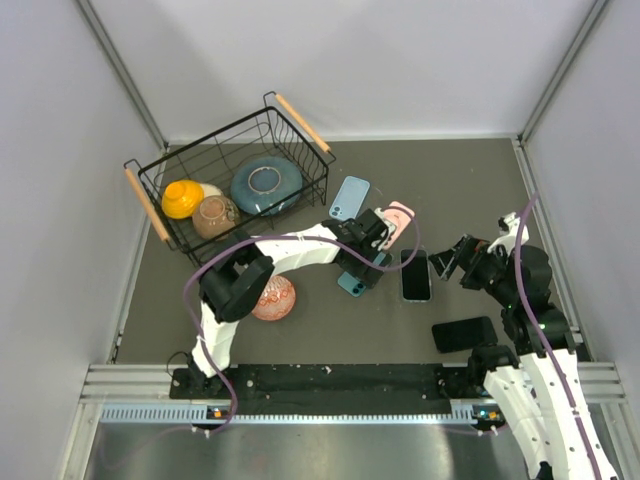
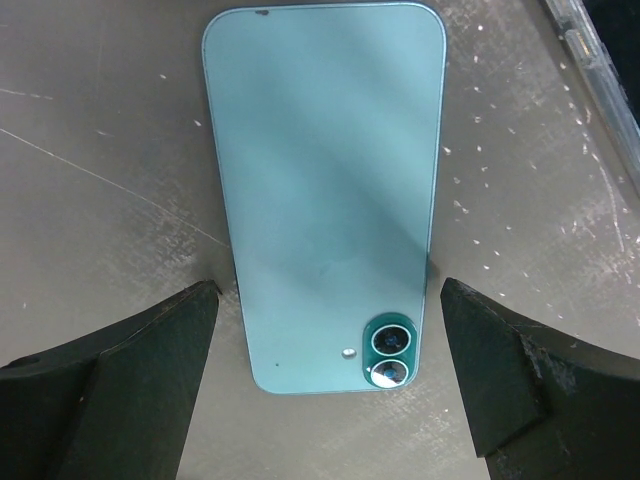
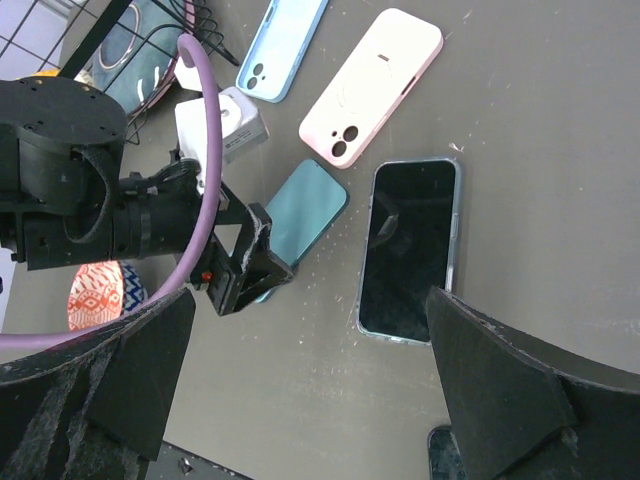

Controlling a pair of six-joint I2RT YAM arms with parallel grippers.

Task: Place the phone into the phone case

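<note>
A teal phone (image 2: 325,180) lies face down on the table, its camera end nearest my left wrist. My left gripper (image 2: 330,298) is open and hangs low over that end, one finger on each side and neither touching. In the top view the gripper (image 1: 362,265) sits over the phone (image 1: 350,284). A light blue case (image 1: 349,197) and a pink case (image 1: 399,215) lie just beyond. My right gripper (image 1: 452,262) is open and empty, raised to the right of a black-screened phone with a clear rim (image 3: 410,245).
A wire basket (image 1: 150,185) with bowls stands at the back left. An orange patterned bowl (image 1: 274,298) lies near the left arm. A black phone (image 1: 464,333) lies at the front right. The clear rim's edge shows in the left wrist view (image 2: 590,60).
</note>
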